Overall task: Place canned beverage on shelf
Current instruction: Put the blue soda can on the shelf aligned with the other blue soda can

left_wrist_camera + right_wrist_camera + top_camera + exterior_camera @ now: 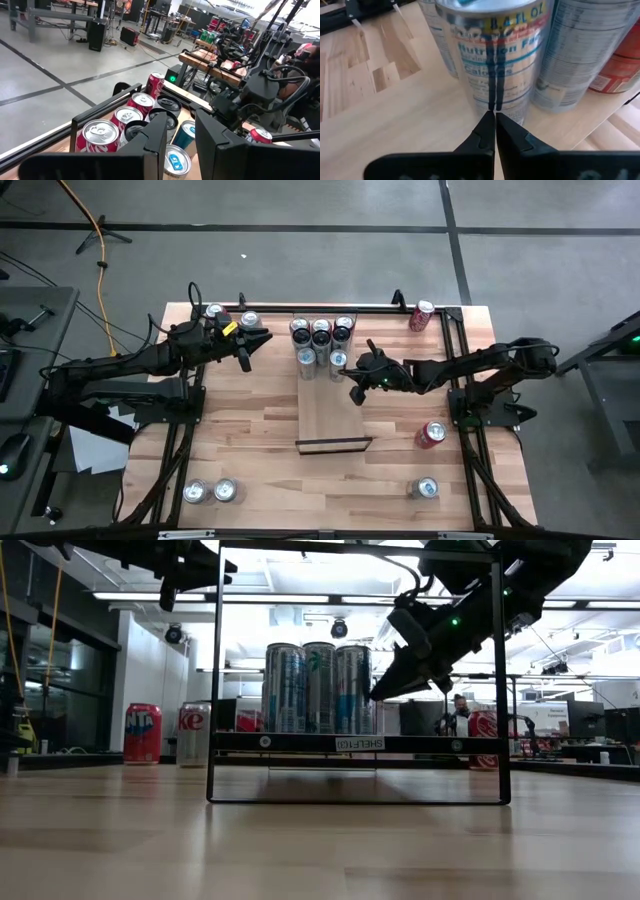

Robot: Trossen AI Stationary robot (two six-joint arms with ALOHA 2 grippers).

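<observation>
Eight cans (320, 342) stand clustered at the shelf's (332, 418) far end, right claw (356, 394) clenched empty just beside them, left claw (245, 360) nearly clenched, holding nothing, hanging above bench's (250, 470) far-left cans (232, 316); several bench cans unplaced.

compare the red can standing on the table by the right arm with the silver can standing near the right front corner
The red can stands upright, its silver lid facing up; the silver can stands upright too, so its shiny lid and part of its side show from above. The red can sits nearer the shelf; the silver can sits closer to the table's front edge. Both rest on the striped tabletop, off the shelf, with neither arm touching them.
</observation>
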